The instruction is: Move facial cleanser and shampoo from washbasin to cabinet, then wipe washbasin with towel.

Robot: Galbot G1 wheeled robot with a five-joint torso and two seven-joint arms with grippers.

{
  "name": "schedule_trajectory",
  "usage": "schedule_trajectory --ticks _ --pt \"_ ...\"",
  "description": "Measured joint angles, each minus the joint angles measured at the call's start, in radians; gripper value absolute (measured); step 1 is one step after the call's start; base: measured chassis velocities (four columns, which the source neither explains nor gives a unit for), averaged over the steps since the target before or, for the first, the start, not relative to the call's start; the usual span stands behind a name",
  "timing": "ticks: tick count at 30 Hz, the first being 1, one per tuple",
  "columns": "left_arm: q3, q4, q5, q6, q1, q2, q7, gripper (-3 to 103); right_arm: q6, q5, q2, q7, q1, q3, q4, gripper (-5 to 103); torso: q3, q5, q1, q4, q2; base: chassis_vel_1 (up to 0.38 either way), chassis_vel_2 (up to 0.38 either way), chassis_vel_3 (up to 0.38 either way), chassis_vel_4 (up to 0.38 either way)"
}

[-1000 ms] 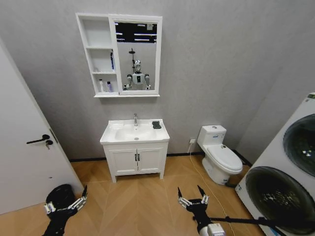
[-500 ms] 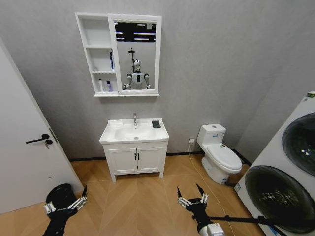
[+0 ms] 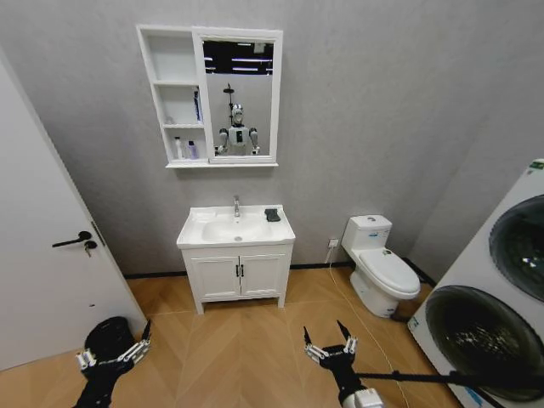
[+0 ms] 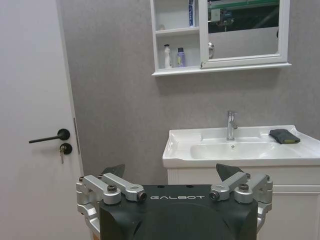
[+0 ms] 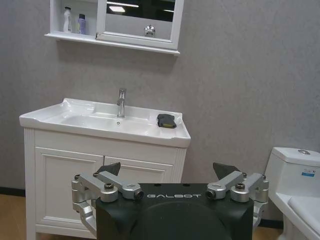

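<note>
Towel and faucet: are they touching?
Apart. In the right wrist view the towel lies on the washbasin rim near its corner, with bare white ceramic plainly between it and the faucet.

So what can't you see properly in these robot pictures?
- The bottles in the cabinet: too small in the head view to read labels or tell cleanser from shampoo.
- The towel on the washbasin: its far side is hidden by its own bulk in the right wrist view.
- The washbasin's drain: hidden behind the front rim in both wrist views.
</note>
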Motion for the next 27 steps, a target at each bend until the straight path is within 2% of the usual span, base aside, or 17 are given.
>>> schedule_trajectory --ticks 27 --pt "0.000 0.000 0.000 0.000 0.000 0.000 0.000 100 0.025 0.012 0.000 -0.004 -0.022 0.010 0.018 100 0.000 0.0002 0.000 0.0000 0.000 0.000 0.000 0.000 0.000"
